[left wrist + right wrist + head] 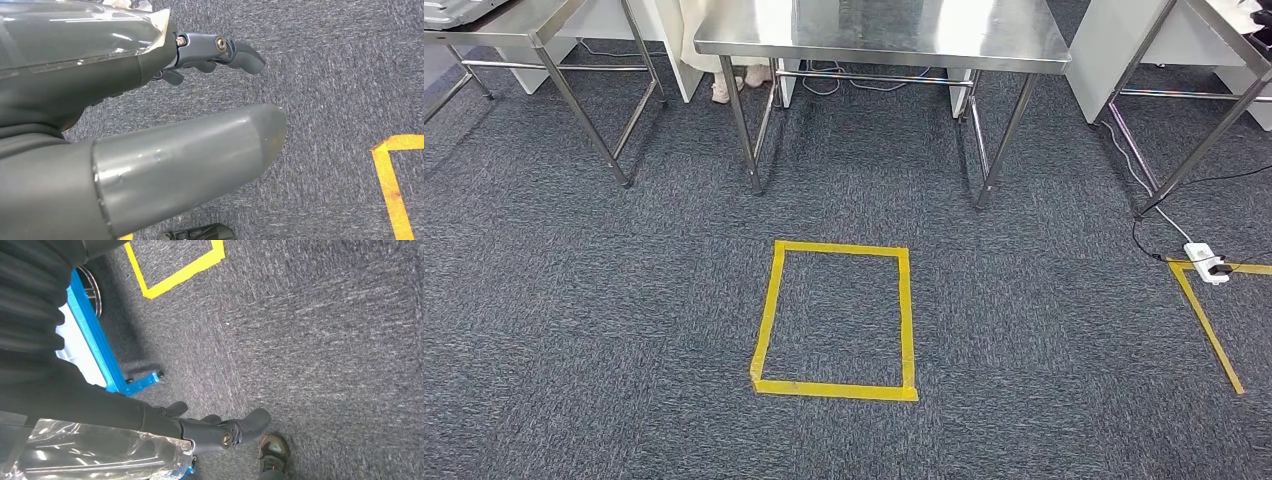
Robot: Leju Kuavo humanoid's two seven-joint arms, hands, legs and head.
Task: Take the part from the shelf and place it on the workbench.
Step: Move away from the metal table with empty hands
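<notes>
Carpet, dark grey and flecked, is filling my head view, and a rectangle of yellow tape is lying on it just ahead of me. Beyond the rectangle, a stainless steel workbench is standing on thin metal legs, with two similar steel tables flanking it, one at each side. A white power strip is lying on the carpet near the right-hand table, by another strip of yellow tape. I cannot tell where the part is.

At my left wrist, my left hand is hanging over the carpet, its thick grey thumb and dark fingers stretching apart and holding nothing.

At my right wrist, my right hand is hanging likewise, fingers extending, nothing in them. A blue metal frame on small wheels is standing beside it, and a person's dark shoe is resting on the carpet near my fingertips.
</notes>
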